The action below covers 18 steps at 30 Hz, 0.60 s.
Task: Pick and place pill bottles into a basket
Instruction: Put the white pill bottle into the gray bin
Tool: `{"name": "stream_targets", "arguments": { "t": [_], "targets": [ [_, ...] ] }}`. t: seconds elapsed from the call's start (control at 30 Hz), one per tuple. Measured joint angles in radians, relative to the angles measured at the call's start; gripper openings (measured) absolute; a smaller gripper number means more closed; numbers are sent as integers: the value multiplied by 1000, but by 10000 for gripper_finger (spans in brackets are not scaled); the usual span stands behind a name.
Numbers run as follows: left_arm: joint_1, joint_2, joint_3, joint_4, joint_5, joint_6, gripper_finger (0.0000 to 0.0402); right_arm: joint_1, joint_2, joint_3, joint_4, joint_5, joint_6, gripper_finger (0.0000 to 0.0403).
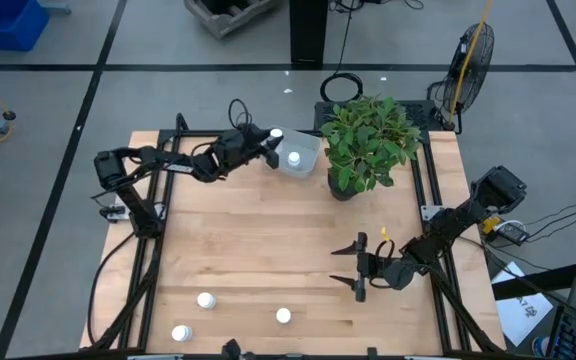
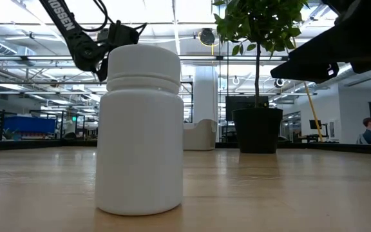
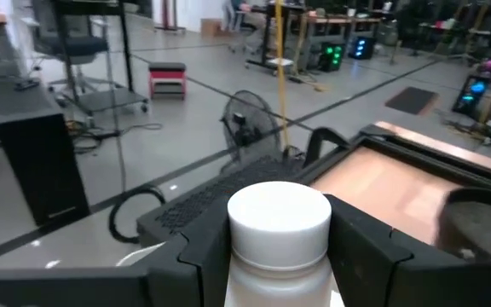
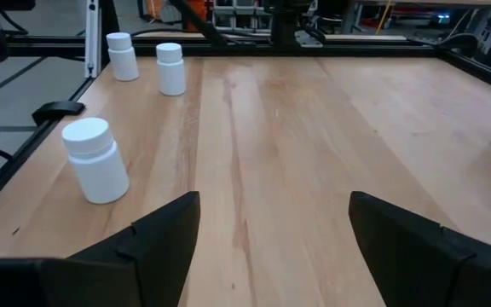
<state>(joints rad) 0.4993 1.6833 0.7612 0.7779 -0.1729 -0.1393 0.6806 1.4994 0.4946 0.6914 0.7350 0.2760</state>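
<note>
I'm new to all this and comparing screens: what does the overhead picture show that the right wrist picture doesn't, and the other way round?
Only the overhead view shows the left gripper holding a pill bottle by the basket, another bottle inside it, and the plant. Only the right wrist view shows the bottles' upright sides close up. Both show three bottles standing on the table and the open right gripper.

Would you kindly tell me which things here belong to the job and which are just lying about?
Job:
- held bottle in left pincer
- bottle in basket
- basket
- three table bottles
- right pincer, open

Lying about:
- potted plant
- fan
</note>
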Motion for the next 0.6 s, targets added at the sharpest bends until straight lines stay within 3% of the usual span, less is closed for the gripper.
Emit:
{"name": "stream_targets", "arguments": {
  "t": [0.23, 0.6],
  "targets": [
    [50, 40, 1, 3, 96, -18, 165, -1, 0, 0, 0, -2, -8, 290],
    [65, 212, 25, 127, 127, -16, 165, -6, 0, 0, -5, -2, -12, 290]
  ]
}}
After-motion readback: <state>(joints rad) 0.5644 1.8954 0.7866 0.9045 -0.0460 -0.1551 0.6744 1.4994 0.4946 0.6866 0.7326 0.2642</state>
